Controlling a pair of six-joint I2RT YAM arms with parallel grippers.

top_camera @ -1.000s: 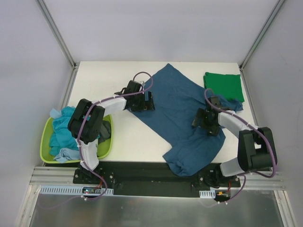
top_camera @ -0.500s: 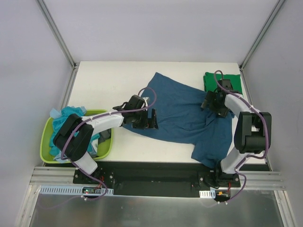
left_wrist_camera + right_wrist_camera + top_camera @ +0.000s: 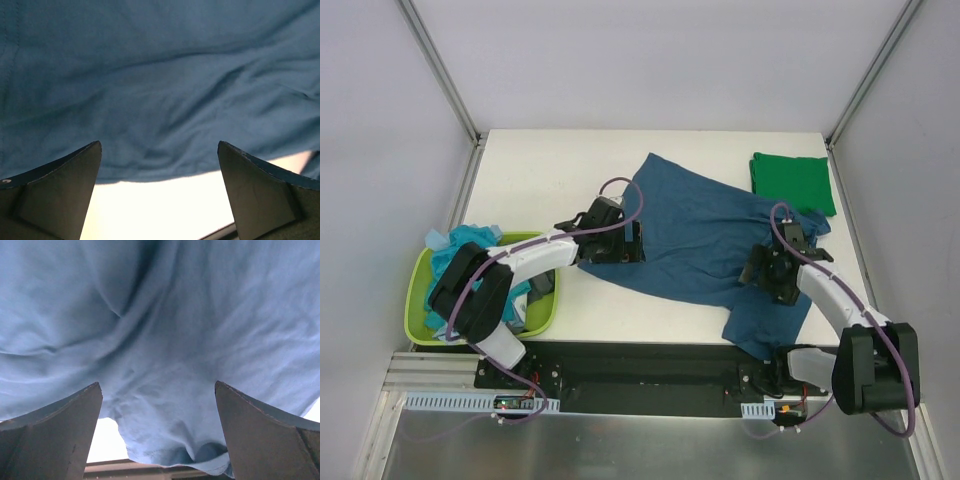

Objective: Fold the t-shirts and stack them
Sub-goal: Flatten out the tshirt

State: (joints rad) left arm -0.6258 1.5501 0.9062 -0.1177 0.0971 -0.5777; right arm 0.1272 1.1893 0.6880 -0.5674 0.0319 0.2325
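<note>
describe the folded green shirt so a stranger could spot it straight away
Start at the white table and look to its far right corner. There lies a bright green cotton t-shirt, folded into a neat flat rectangle. Unlike the large dark teal-blue t-shirt spread crumpled beside it, it is small and tidy, and deeper green than the lime-green plastic basket on the left.

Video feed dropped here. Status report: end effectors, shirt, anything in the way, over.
Left end effector open, right end effector open, both at the blue t-shirt. Shirt spread rumpled, unfolded. Folded green t-shirt far right, not in the way.
</note>
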